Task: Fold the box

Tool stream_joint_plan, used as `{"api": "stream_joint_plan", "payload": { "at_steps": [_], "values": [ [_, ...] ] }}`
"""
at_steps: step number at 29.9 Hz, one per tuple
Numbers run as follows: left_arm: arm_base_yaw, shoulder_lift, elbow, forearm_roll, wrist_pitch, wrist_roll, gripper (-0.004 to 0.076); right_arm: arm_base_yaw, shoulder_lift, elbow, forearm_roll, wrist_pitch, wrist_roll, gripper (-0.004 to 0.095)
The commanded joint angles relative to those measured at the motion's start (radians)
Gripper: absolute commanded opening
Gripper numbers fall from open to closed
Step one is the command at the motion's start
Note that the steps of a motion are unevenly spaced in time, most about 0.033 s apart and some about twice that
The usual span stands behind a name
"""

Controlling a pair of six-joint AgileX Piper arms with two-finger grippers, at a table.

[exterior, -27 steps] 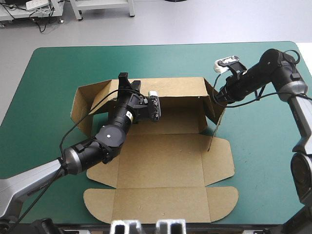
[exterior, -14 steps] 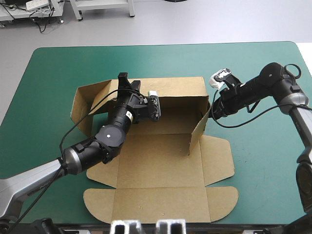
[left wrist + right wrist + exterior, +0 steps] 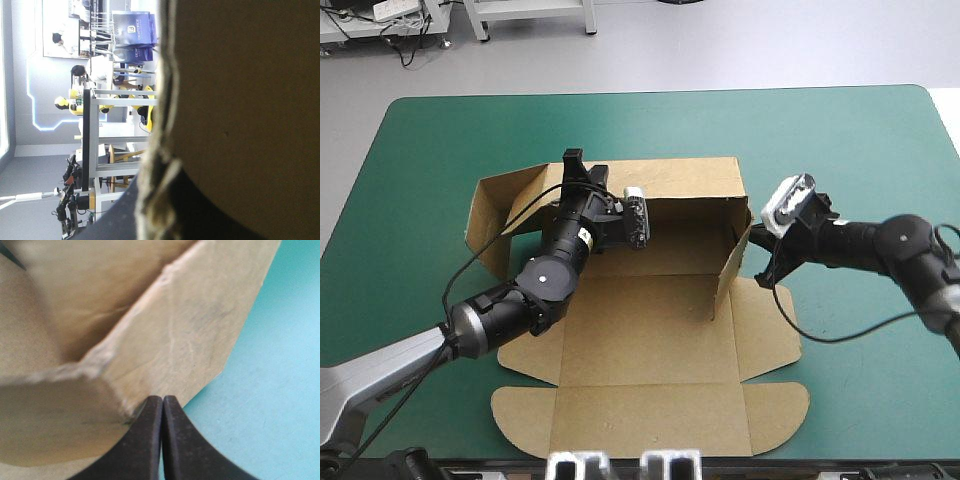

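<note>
The brown box (image 3: 650, 310) lies open on the teal-green cover, its back wall (image 3: 690, 180) raised and its right side wall (image 3: 728, 265) standing, swung inward. My left gripper (image 3: 588, 185) sits at the back wall's left end; in the left wrist view it (image 3: 160, 175) is all but shut with the board's edge (image 3: 160, 100) between the black fingers. My right gripper (image 3: 760, 240) is low, just outside the right wall. Seen from the right wrist, it (image 3: 162, 399) is shut to a point, its tip against the brown board (image 3: 190, 340).
The left side flap (image 3: 495, 215) splays outward and half up. The lid panel with rounded tabs (image 3: 650, 415) lies flat toward the table's front edge. Bare teal-green cover (image 3: 860, 150) extends right of and behind the box.
My right arm has come forward beside the box. The right wall, leaning outward earlier, has swung inward and upright. The left arm has not moved.
</note>
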Motion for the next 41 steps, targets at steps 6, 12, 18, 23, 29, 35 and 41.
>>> {"api": "stream_joint_plan", "payload": {
  "at_steps": [6,12,18,23,29,35,41],
  "values": [
    [0.0,-0.04,-0.027,0.064,0.007,-0.006,-0.001,0.002,-0.175,0.242,0.508,-0.177,-0.534,-0.0007],
    [0.0,-0.04,-0.027,0.054,0.003,-0.006,-0.001,0.002,-0.175,0.242,0.447,-0.14,-0.483,0.0337],
    [0.0,-0.04,-0.027,0.031,0.001,-0.006,-0.001,0.002,-0.175,0.242,0.396,-0.063,-0.374,0.0715],
    [-0.009,-0.04,-0.027,-0.01,0.0,0.023,-0.0009,0.002,-0.175,0.242,0.372,-0.016,-0.354,0.0718],
    [-0.037,-0.029,-0.027,-0.034,0.007,0.032,-0.0009,0.009,-0.175,0.242,0.471,-0.035,-0.407,0.0715],
    [-0.039,0.03,-0.027,-0.044,0.086,0.027,0.0016,0.104,-0.175,0.242,0.556,-0.2,-0.406,0.0715],
    [-0.039,0.08,-0.129,-0.219,0.181,0.029,0.0015,0.149,-0.175,0.242,0.6,-0.304,-0.41,0.071]
  ]
}}
